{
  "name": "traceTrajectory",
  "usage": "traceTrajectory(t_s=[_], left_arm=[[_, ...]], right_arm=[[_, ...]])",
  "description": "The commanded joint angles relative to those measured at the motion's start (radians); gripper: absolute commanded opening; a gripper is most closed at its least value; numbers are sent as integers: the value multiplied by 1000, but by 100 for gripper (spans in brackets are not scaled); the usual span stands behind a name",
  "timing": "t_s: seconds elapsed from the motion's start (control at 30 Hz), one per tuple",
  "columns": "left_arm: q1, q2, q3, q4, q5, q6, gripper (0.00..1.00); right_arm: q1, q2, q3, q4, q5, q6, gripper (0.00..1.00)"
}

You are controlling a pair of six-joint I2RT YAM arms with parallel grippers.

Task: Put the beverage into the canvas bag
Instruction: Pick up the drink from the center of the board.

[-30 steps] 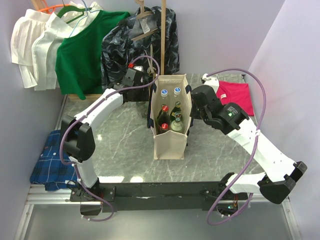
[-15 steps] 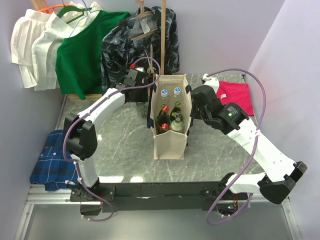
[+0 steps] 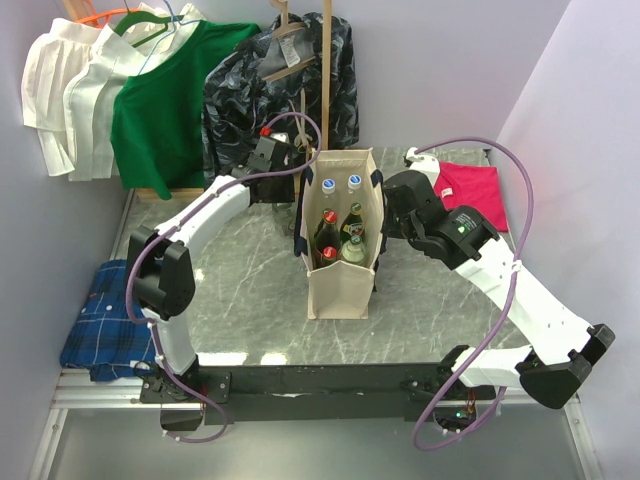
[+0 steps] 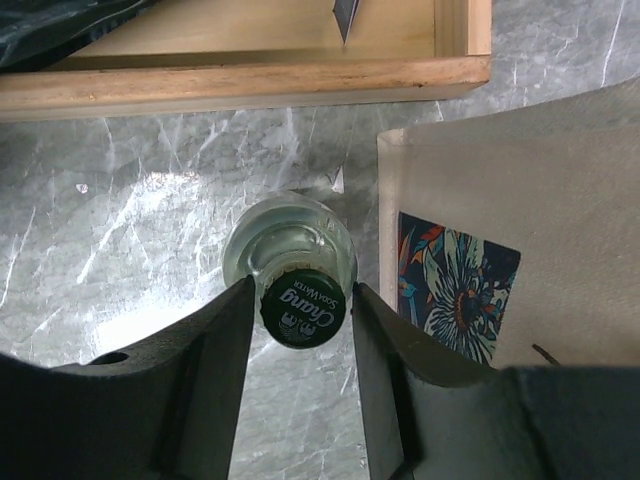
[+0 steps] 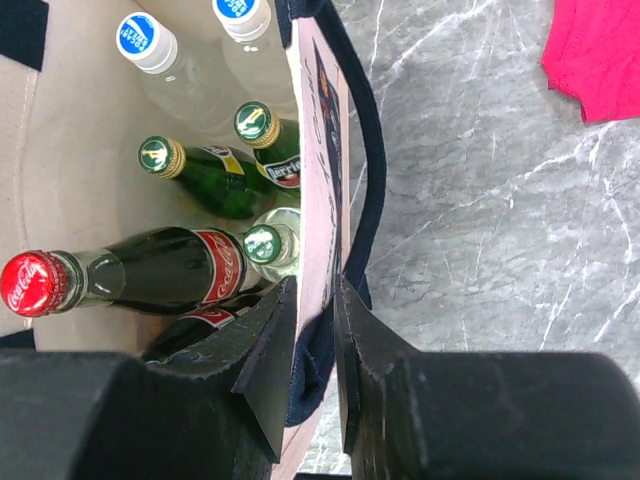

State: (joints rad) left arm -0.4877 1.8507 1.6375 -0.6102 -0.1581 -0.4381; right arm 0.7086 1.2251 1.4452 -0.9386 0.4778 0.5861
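Observation:
A clear glass soda bottle [image 4: 290,245] with a green cap stands on the marble table, just left of the canvas bag [image 3: 340,285]. My left gripper [image 4: 303,287] comes down over it, its fingers closing in on both sides of the neck under the cap. The tall cream bag with navy handles holds several bottles [image 5: 200,265]: blue-capped water, green glass and cola. My right gripper [image 5: 318,300] is partly open around the bag's right wall [image 5: 318,200] and its navy handle, one finger inside and one outside.
A wooden rack base [image 4: 250,80] lies just behind the bottle. Shirts and a dark patterned garment [image 3: 250,90] hang above it. A pink cloth [image 3: 470,185] lies at the back right and a blue plaid cloth [image 3: 100,320] at the table's left edge.
The left gripper's jaws have narrowed around the bottle's neck and the left wrist has shifted slightly towards the bag. The right arm and the bag have not moved.

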Motion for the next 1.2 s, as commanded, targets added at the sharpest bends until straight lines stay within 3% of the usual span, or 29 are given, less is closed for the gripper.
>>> traceTrajectory(t_s=[0.0, 0.23, 0.47, 1.17], left_arm=[[1, 13, 53, 13, -8, 10, 48], [1, 22, 67, 1, -4, 13, 36], [1, 13, 44, -8, -11, 12, 1], [1, -146, 232, -80, -54, 117, 1]], right_arm=[[-6, -32, -14, 24, 19, 0, 29], [-11, -29, -9, 26, 16, -5, 29], [-11, -26, -6, 27, 10, -6, 29], [-9, -32, -28, 37, -7, -8, 29]])
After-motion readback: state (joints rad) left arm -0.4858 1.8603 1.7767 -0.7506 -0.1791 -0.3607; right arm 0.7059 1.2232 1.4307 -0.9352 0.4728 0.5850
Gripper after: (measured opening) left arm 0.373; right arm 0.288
